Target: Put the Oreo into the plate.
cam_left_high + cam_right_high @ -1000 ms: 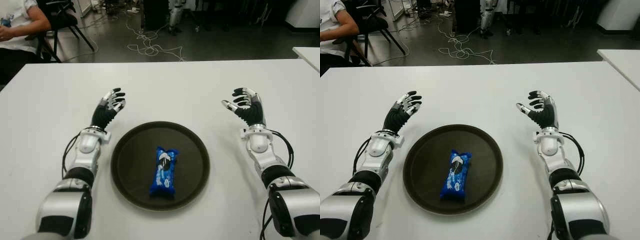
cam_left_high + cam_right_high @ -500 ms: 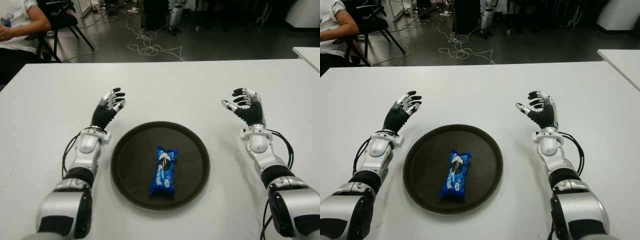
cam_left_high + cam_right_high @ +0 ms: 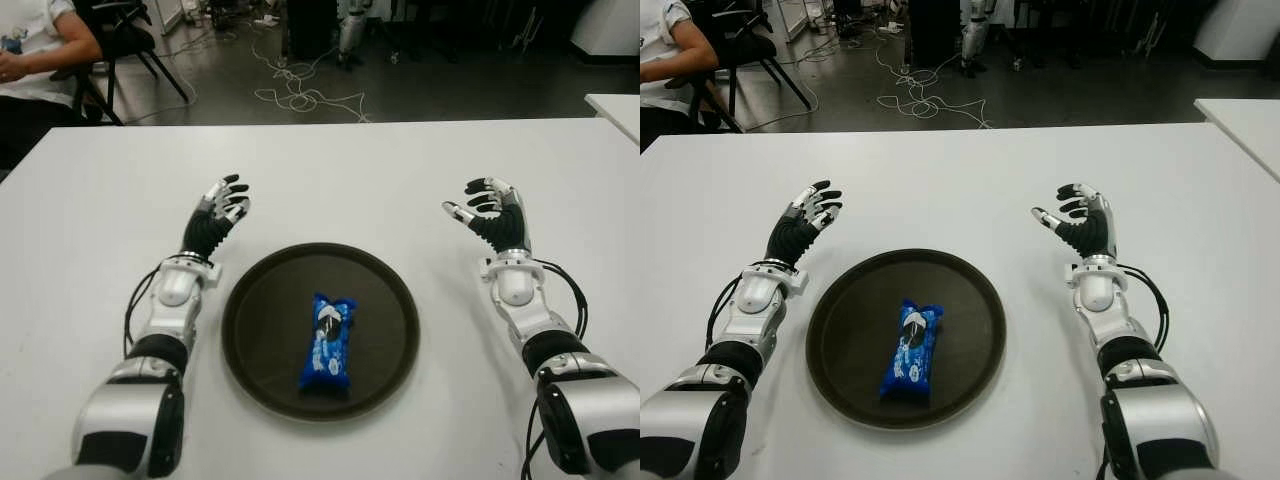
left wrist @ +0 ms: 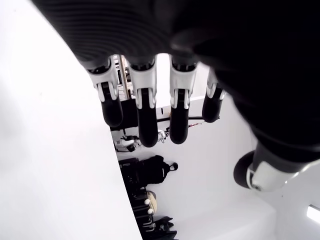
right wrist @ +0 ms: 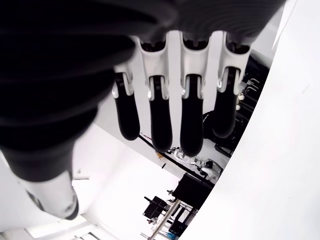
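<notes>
Glossy blue Oreo wrapper (image 3: pixel 328 343), matt dark plate (image 3: pixel 385 300).

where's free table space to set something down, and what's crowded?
Free: the white table beyond both hands, and its outer edges outside the left robot hand and right robot hand, both open. Crowded: the centre, taken by the plate holding the Oreo pack, with only narrow strips between plate and forearms.

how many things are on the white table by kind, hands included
Blue Oreo snack packet: 1
Round dark brown plate, holding the packet: 1
Robot hands, both open and empty: 2, left hand, right hand
Total: 4
</notes>
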